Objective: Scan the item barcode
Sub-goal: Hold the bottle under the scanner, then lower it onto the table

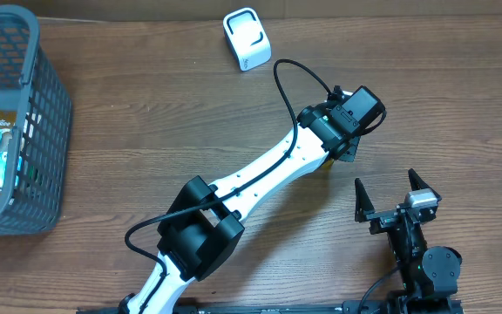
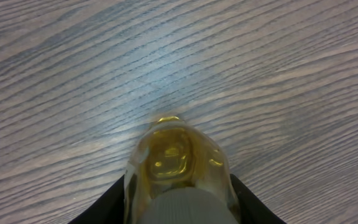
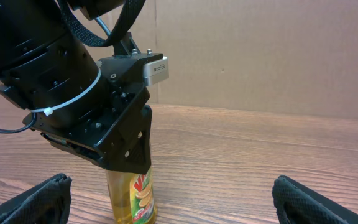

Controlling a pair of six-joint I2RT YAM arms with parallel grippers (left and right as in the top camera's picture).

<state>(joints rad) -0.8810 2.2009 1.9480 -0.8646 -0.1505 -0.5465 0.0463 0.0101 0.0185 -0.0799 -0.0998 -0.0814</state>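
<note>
The item is a small clear bottle [image 3: 132,196] of yellow liquid with a grey ribbed cap and a red-and-green label. It stands upright on the wooden table. My left gripper [image 2: 179,211] comes down over its top, with a black finger pressed against each side of the bottle [image 2: 176,155]. From overhead the left gripper [image 1: 336,144] hides all but a yellow sliver of the bottle [image 1: 328,162]. My right gripper [image 1: 396,194] stands open, raised over the table, to the right of the bottle and nearer the front edge, holding nothing. No barcode shows.
A white scanner-like device [image 1: 247,38] stands at the back of the table. A grey mesh basket [image 1: 46,131] with packaged goods sits at the far left. A cardboard wall [image 3: 260,56] rises behind the table in the right wrist view.
</note>
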